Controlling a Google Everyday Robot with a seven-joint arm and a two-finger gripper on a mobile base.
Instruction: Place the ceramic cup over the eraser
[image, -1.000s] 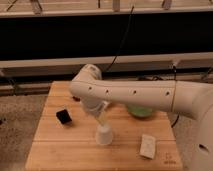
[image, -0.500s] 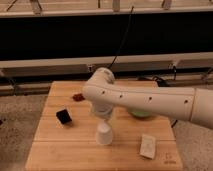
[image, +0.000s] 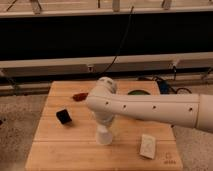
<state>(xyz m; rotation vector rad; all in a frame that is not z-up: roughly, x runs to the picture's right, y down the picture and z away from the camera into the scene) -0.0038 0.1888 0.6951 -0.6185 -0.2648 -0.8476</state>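
The white ceramic cup (image: 104, 135) stands on the wooden table (image: 55, 152), near the middle front. The black eraser (image: 63, 116) lies to its left, apart from it. My gripper (image: 103, 123) comes down from the white arm (image: 150, 106) and sits right over the cup's top. The arm hides only the top of it.
A small red object (image: 79, 96) lies at the back left of the table. A flat white rectangular block (image: 147, 146) lies at the front right. The rim of a green bowl (image: 136, 92) shows behind the arm. A stone floor surrounds the table.
The arm has swung to the right and lower across the table. The cup and the eraser have stayed where they were.
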